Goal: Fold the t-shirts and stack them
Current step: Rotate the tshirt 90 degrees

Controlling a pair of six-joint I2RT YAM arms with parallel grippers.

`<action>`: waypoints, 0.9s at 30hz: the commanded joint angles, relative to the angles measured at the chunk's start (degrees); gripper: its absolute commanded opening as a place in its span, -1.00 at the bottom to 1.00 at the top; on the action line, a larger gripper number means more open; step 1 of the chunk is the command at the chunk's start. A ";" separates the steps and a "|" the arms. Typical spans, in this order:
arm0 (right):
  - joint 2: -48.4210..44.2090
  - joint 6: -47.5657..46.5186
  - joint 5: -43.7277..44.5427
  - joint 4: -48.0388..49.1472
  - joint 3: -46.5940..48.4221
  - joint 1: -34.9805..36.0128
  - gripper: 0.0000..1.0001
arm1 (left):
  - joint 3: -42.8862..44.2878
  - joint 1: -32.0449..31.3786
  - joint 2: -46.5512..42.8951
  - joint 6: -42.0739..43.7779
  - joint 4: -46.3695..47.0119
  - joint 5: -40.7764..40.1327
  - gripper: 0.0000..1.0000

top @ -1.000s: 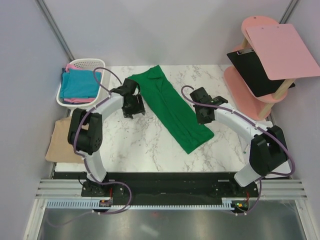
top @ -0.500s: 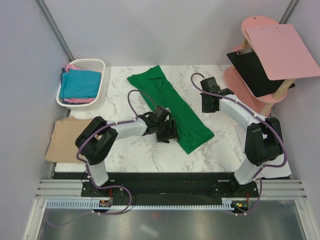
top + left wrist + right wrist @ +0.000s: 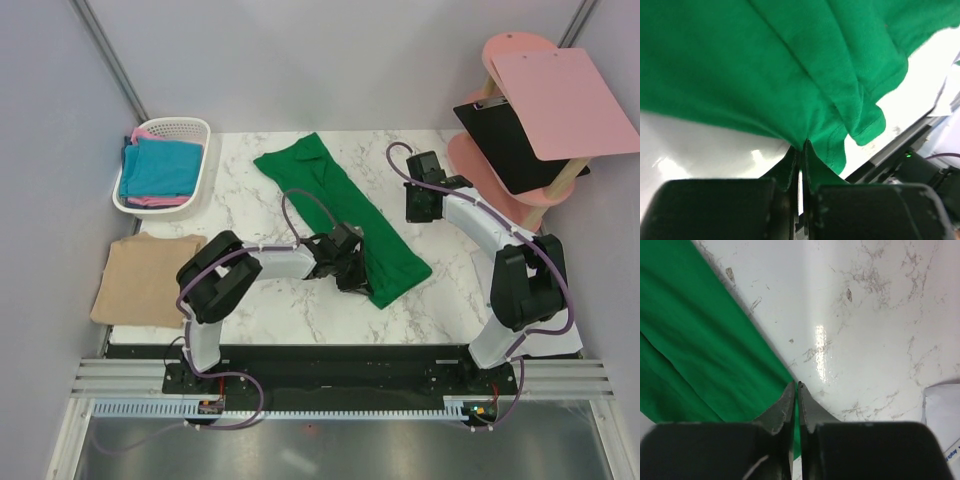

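Observation:
The bright green t-shirt (image 3: pixel 345 215) lies as a long folded strip slanting across the marble table. My left gripper (image 3: pixel 358 283) is at its near left edge; in the left wrist view the jaws (image 3: pixel 801 145) are shut, pinching the green hem (image 3: pixel 765 60). My right gripper (image 3: pixel 418 213) hovers just off the strip's right edge. Its jaws (image 3: pixel 796 385) stand all but together with nothing between them, the green cloth (image 3: pixel 690 350) lying to their left. A tan t-shirt (image 3: pixel 145 280) lies flat at the left edge. Teal-blue (image 3: pixel 158 168) and pink (image 3: pixel 143 133) t-shirts sit in the basket.
The white basket (image 3: pixel 175 125) stands at the back left corner. A pink tiered stand (image 3: pixel 480 165) with a black clipboard (image 3: pixel 510 145) and a pink sheet (image 3: pixel 560 100) is at the back right. A white paper (image 3: pixel 942 415) lies near the right arm.
My left arm swung from the strip's far left side down to its near end and shut on the hem. My right gripper pulled back to the right, off the shirt.

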 commanded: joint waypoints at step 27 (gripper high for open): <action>36.48 11.90 -31.03 32.81 23.90 4.07 0.20 | -31.03 0.18 -41.55 -4.91 -33.46 -19.94 0.55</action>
